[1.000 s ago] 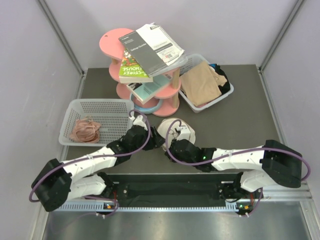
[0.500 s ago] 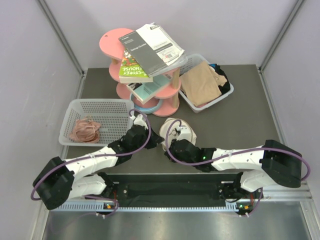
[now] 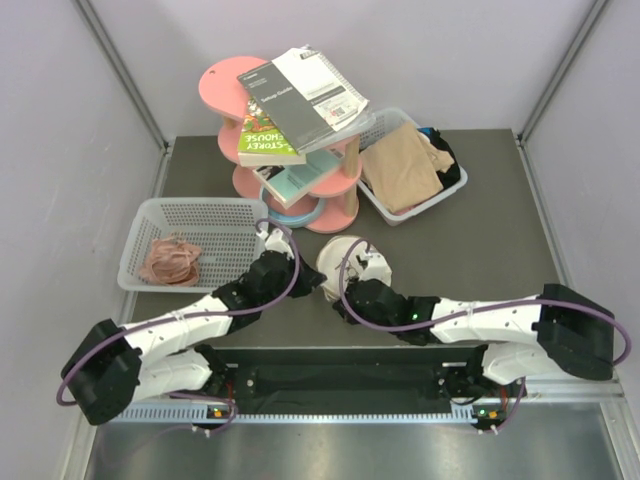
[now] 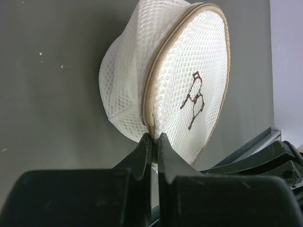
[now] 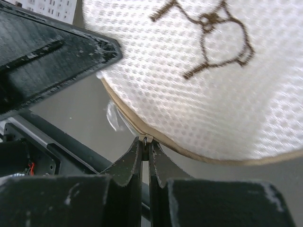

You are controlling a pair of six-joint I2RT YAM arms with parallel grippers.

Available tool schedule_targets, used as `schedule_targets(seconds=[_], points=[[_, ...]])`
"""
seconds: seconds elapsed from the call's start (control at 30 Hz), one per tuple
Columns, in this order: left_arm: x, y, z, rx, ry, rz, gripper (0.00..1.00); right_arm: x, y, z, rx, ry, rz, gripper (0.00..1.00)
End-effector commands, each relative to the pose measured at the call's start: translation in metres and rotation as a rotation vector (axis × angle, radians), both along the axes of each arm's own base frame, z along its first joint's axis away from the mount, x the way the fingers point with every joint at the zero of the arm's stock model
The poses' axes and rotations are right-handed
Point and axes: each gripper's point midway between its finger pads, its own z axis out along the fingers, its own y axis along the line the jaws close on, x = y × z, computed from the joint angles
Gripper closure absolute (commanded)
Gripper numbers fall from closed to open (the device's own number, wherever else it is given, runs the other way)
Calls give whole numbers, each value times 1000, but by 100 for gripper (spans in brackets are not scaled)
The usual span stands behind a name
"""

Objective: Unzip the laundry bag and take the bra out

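L fingers [image 4: 142, 158] are pressed tight, pinching the laundry bag [image 4: 184, 80] at its tan zip seam. Your R fingers [image 5: 160, 165] nip a small tab on that same rim. Bag's a round cream mesh pouch w/ dark bra outline, on the matte grey counter [image 4: 47, 94] near its middle.
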Motion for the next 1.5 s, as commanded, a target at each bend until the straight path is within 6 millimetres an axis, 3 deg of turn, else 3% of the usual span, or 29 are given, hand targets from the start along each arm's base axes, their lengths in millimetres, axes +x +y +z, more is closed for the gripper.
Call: schedule_targets(seconds=[0.0, 0.23, 0.43, 0.67, 0.9, 1.0, 1.03, 1.07, 1.1, 1.17, 1.2, 1.27, 1.3, 1.47], points=[[10, 11, 10, 39, -59, 46, 100, -2, -18, -1, -23, -11, -48, 100], [13, 20, 14, 70, -82, 67, 100, 2, -50, -10, -88, -14, -118, 100], [16, 22, 19, 89, -104, 68, 100, 7, -64, -4, -102, -45, -151, 100], [32, 2, 29, 121, -154, 2, 100, 8, -52, 3, -94, -61, -106, 100], [64, -15, 35, 209, -208, -14, 100, -2, -13, 11, 10, -37, 1, 100], [66, -16, 34, 231, -188, -18, 68, -5, 6, 14, 49, -23, 31, 100], [64, -15, 32, 233, -182, -19, 54, -5, 11, 15, 57, -22, 37, 100], [63, -12, 36, 226, -186, -12, 32, -4, 16, 15, 58, -20, 39, 100], [59, -7, 30, 231, -171, -2, 27, -4, 19, 15, 63, -18, 38, 100], [53, 1, 36, 213, -174, 24, 22, -3, 24, 14, 67, -16, 43, 100], [45, 7, 24, 217, -144, 29, 21, -2, 28, 18, 76, -18, 44, 100], [37, 12, 29, 183, -142, 36, 21, 0, 34, 20, 76, -21, 49, 100], [29, 14, 21, 168, -112, 31, 21, 1, 36, 20, 74, -23, 52, 100], [6, 9, 18, 52, -53, -9, 25, 4, 44, 22, 77, -28, 55, 100]])
